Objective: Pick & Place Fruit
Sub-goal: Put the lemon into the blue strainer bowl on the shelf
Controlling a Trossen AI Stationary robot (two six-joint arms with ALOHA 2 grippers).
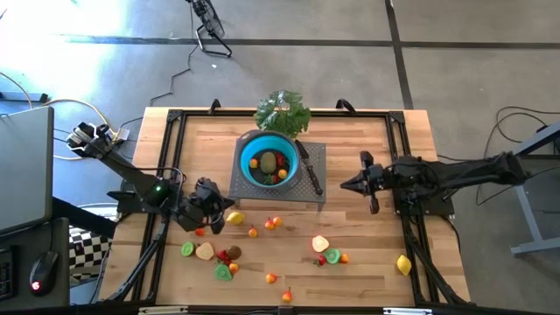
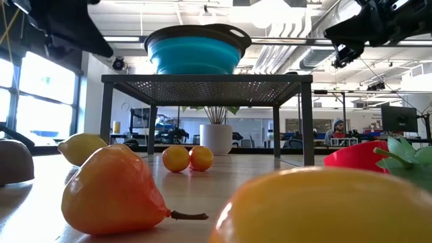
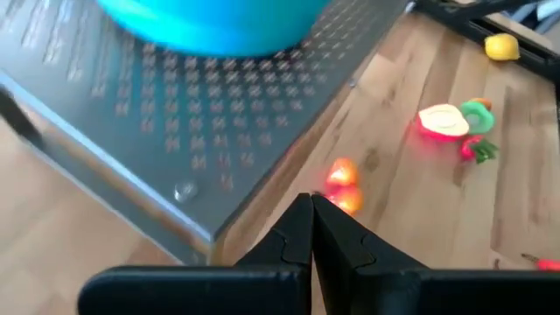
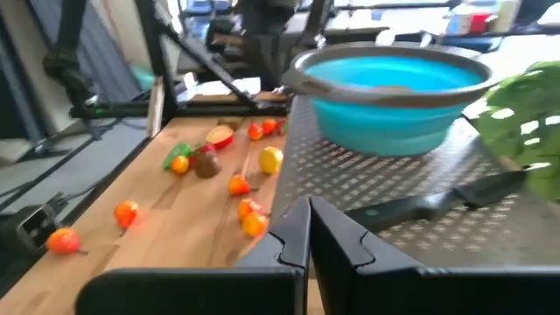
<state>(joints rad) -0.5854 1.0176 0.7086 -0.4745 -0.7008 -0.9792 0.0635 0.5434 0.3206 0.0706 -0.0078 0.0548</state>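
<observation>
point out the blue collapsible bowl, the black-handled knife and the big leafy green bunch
blue collapsible bowl point(image 1: 248, 149), high view, left rim
black-handled knife point(image 1: 310, 171), high view, middle of handle
big leafy green bunch point(image 1: 283, 112), high view, centre of leaves

A wooden table point(image 1: 367, 227) is seen. Small toy fruits point(image 1: 254, 232) are scattered on it, and a perforated metal stand point(image 1: 315, 194) is set there.

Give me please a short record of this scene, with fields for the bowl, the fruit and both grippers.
bowl: blue bowl on the grey rack, some fruit inside
fruit: most lies scattered on the table, a lemon near the right front corner
knife: knife on the rack beside the bowl
left gripper: left gripper shut, empty, by the rack's front left corner
right gripper: right gripper shut, empty, right of the rack
</observation>
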